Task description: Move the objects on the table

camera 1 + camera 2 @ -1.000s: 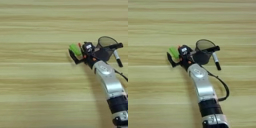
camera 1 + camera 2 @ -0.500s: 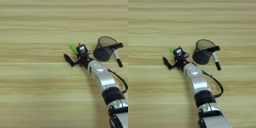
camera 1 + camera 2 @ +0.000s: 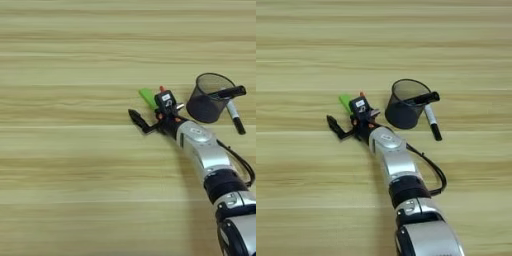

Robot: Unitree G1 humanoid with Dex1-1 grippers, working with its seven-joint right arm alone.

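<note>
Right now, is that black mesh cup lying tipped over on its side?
No, the black mesh cup stands upright on the table, its open rim facing up.

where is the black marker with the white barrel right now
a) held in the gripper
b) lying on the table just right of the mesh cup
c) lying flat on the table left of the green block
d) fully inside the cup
b: the marker lies on the table just right of the mesh cup.

A black mesh cup [image 3: 207, 98] stands right of centre on the light wooden table [image 3: 65, 165], mouth tilted up. A black marker [image 3: 231, 92] lies across its rim; another marker [image 3: 235, 118] lies just right. A green block [image 3: 148, 97] lies left of the cup.
</note>
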